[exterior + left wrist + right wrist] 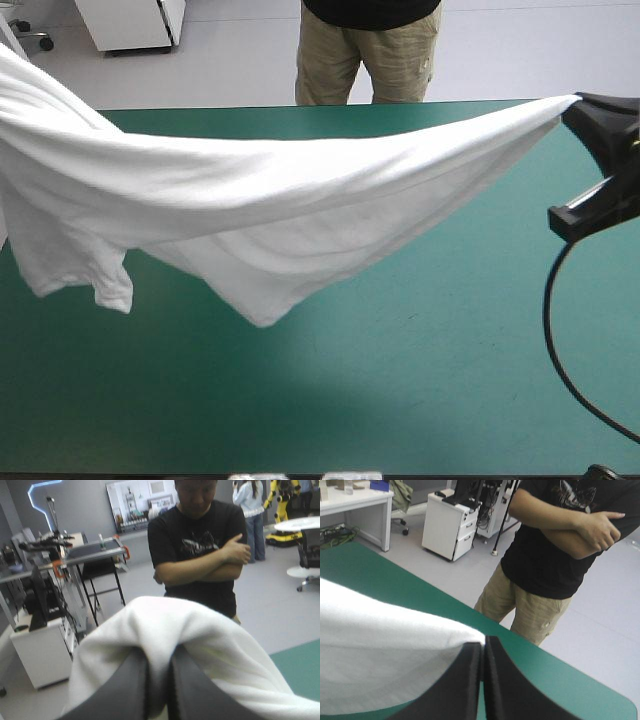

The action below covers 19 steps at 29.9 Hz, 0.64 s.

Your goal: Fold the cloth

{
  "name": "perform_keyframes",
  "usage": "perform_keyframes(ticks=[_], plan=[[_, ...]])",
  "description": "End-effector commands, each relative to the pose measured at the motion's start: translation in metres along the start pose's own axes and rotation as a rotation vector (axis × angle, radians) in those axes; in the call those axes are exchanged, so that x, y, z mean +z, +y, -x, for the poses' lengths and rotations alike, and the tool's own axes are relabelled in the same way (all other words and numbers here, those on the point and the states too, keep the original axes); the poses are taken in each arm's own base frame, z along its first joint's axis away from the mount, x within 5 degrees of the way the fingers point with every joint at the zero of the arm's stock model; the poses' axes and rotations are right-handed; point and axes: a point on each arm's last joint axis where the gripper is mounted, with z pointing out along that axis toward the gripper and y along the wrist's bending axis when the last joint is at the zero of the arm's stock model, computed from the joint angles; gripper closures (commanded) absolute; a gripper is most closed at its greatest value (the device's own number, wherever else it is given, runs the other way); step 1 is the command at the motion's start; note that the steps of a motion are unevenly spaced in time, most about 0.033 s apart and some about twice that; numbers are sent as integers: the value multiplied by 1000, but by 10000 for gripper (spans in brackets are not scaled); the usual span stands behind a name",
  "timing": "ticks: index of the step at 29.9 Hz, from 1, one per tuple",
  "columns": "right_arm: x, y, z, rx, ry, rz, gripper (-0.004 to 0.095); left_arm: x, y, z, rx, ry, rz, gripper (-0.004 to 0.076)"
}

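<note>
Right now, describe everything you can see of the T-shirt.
The T-shirt is white, soft-looking knit, short-sleeved. It hangs lifted over the teal-green table, stretched between the left hand and the right hand, each shut on an edge. Its middle sags to a point; one sleeve dangles near the table's left edge. It appears clear of the tabletop.

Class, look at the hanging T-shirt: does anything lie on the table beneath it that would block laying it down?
Nothing visible does. The T-shirt hangs stretched between the left gripper and the right gripper, both shut on it. No object shows on the table under it.
</note>
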Motion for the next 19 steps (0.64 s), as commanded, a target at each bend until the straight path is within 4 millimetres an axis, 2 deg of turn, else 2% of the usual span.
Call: perform_keyframes(ticks=[1,5,6,11,12,14,15,19], plan=[[36,5,-6,1,39,-31,906,47,0,-29,-25,193,-42,733],[83,20,-33,19,168,-5,907,112,-1,-84,-62,434,-88,733],[97,25,-41,27,191,2,906,132,-3,-104,-78,497,-103,733],[163,44,-89,37,289,7,908,206,-13,-185,-148,641,-161,733],[177,44,-101,46,322,6,908,225,-14,-203,-167,657,-161,733],[203,42,-122,81,359,4,924,250,-16,-230,-185,688,-165,733],[217,38,-133,92,379,-2,925,268,-18,-248,-191,710,-170,733],[265,18,-165,99,400,-52,925,319,-24,-297,-227,740,-201,733]])
